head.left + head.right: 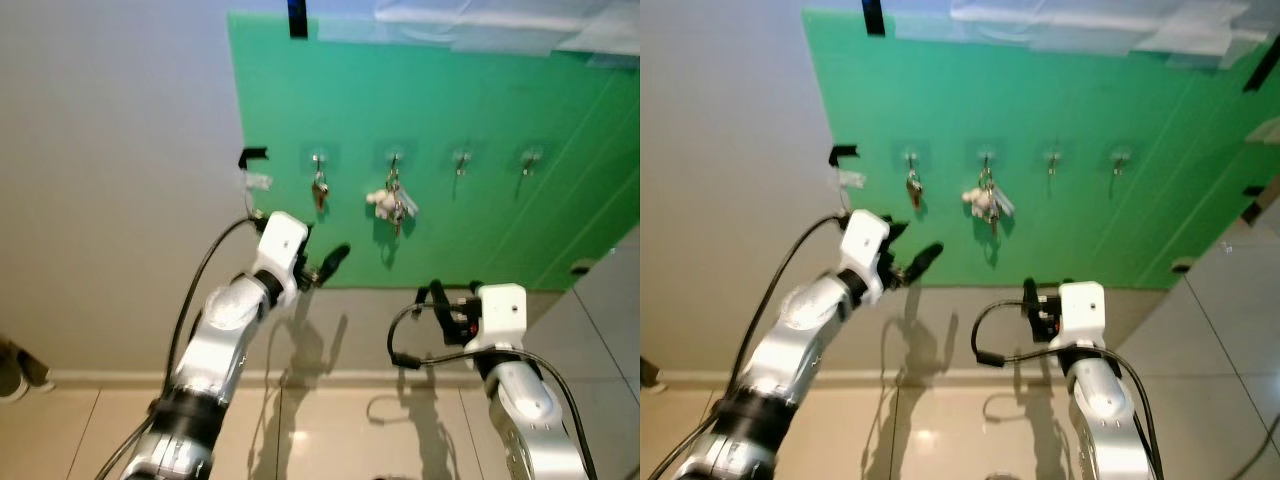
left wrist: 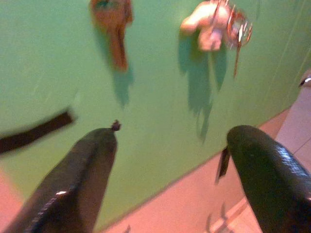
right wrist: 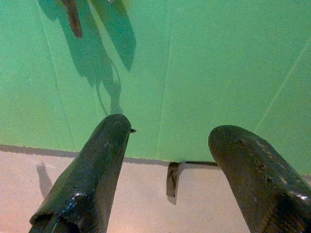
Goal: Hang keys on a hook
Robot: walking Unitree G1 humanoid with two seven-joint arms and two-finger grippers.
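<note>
The scene was a grey wall [image 1: 110, 150] carrying a green board [image 1: 450, 120] taped in place, with a tiled floor [image 1: 330, 430] below.

1. Left arm. The left gripper [image 1: 322, 266] was raised in front of the lower left part of the board, at about 7 o'clock from the keys. In the left wrist view its two black fingers [image 2: 73, 184] stood wide apart with nothing between them.

2. Board, left to right. Four clear hooks sat in a row across the board.
 - The first hook [image 1: 318, 158] held a single brown key [image 1: 319, 192].
 - The second hook [image 1: 394, 157] held the keys [image 1: 397, 205], a bunch on a ring with a small white charm [image 1: 380, 200] at its 9 o'clock side. The bunch hung free against the board.
 - The third hook [image 1: 461, 158] and fourth hook [image 1: 529, 156] carried nothing.

3. Right arm. The right gripper [image 1: 436, 298] was held lower, near the bottom edge of the board, at about 5 o'clock from the keys. In the right wrist view its fingers [image 3: 87, 179] were spread apart and held nothing, pointing at the board's lower edge.
</note>
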